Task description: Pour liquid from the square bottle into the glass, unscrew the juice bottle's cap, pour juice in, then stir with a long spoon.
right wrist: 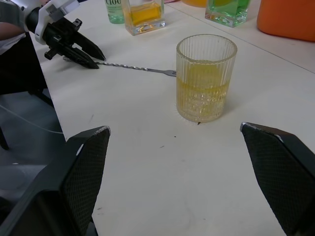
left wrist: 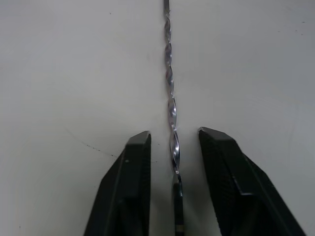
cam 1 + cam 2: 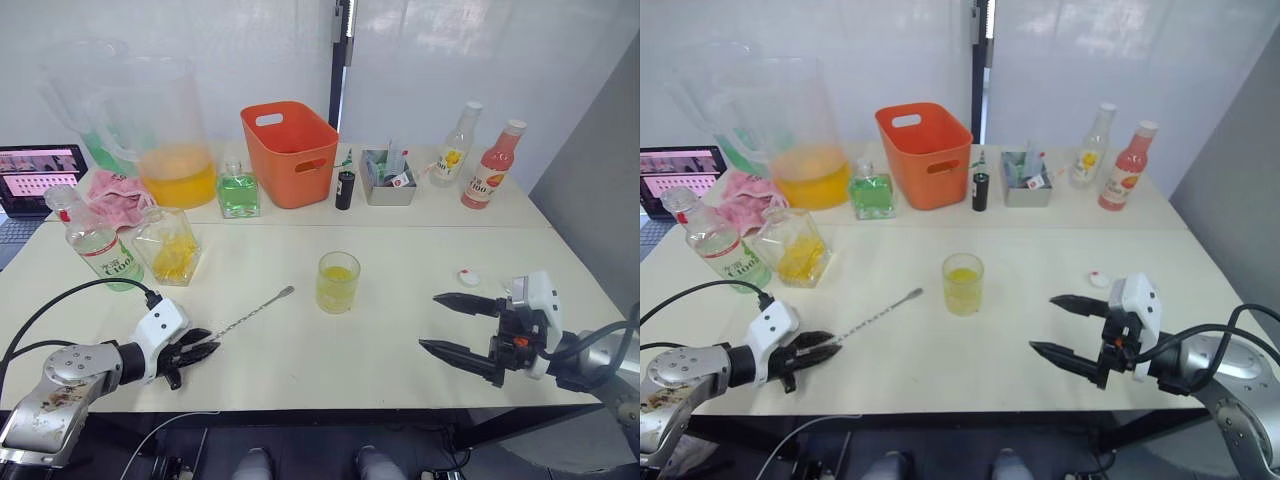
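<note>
The glass (image 3: 338,282) stands mid-table, about half full of yellow liquid. The long spoon (image 3: 255,312) lies flat on the table, pointing from the glass toward my left gripper (image 3: 200,352). That gripper is open, and its fingers (image 2: 130,172) sit on either side of the spoon's twisted stem (image 2: 171,98) without touching it. My right gripper (image 3: 430,322) hovers wide open to the right of the glass (image 1: 205,78). The white cap (image 3: 468,277) lies on the table just beyond it. The square bottle (image 3: 168,245) and the uncapped juice bottle (image 3: 95,240) stand at the left.
Along the back stand a big pitcher (image 3: 170,130) of orange-yellow liquid, a small green bottle (image 3: 238,192), an orange basket (image 3: 290,150), a dark vial (image 3: 345,188), a grey tray (image 3: 388,180), a yellow-labelled bottle (image 3: 455,145) and a pink bottle (image 3: 492,165). A laptop (image 3: 35,175) and pink cloth (image 3: 115,195) sit far left.
</note>
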`<action>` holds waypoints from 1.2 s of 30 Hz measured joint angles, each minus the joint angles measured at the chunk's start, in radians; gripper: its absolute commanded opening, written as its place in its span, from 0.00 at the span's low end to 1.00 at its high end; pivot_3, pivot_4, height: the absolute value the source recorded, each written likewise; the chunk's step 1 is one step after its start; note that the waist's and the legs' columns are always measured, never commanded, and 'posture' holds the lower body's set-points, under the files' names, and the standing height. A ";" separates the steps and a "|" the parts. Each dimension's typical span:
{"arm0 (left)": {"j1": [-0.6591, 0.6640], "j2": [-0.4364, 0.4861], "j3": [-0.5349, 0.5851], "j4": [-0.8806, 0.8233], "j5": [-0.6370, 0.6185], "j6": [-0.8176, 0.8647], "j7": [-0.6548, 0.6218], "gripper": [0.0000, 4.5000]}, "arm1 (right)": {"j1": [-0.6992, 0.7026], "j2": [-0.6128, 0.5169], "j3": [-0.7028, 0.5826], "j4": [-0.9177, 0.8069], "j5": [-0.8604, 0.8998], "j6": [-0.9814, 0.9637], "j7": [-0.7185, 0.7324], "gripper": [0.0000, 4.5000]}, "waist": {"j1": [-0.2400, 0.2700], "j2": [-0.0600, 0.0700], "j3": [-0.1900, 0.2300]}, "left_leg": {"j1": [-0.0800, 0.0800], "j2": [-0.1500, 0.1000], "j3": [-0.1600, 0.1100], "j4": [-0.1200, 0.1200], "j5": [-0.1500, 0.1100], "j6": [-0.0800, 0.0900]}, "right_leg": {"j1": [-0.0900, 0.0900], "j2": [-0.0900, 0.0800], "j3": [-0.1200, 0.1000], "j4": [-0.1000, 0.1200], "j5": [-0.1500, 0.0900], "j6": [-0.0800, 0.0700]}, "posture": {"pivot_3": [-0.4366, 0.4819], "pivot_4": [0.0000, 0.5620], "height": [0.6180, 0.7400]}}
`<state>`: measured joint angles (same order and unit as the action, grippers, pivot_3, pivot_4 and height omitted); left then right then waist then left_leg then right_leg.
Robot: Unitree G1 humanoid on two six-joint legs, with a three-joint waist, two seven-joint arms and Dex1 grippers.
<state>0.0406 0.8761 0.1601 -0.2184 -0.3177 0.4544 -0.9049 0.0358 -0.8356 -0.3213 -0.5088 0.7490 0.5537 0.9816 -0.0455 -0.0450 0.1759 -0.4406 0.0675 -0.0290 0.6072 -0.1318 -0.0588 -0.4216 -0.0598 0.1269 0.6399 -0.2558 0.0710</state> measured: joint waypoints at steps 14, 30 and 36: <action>-0.166 0.126 -0.118 -0.009 0.027 0.205 -0.048 0.81 | -0.026 0.008 0.036 0.007 -0.021 -0.007 -0.004 1.00 | 0.001 0.000 0.000 | 0.000 0.000 0.000 -0.001 0.000 0.000 | 0.000 0.000 0.000 0.000 0.000 0.000 | 0.48 0.27 1.00; -0.160 0.160 -0.163 -0.075 0.055 0.282 -0.029 0.00 | -0.046 -0.002 0.043 0.007 -0.040 -0.008 -0.009 1.00 | -0.004 0.013 -0.007 | 0.002 0.000 0.001 -0.001 0.000 0.000 | 0.000 0.000 0.001 0.001 0.000 0.000 | 0.48 0.27 1.00; -0.202 0.105 -0.132 -0.024 0.028 0.312 -0.008 0.00 | -0.073 -0.003 0.074 0.038 -0.066 -0.008 -0.004 1.00 | -0.001 0.012 -0.007 | 0.002 0.000 0.001 0.000 0.000 0.000 | 0.000 0.000 0.000 0.001 0.000 0.000 | 0.48 0.27 1.00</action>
<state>-0.1610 0.9806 0.0280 -0.2428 -0.2899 0.7663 -0.9129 -0.0375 -0.8386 -0.2473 -0.4712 0.6829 0.5456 0.9772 -0.0461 -0.0331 0.1693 -0.4391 0.0673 -0.0285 0.6076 -0.1316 -0.0585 -0.4212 -0.0595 0.1272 0.6412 -0.2561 0.0710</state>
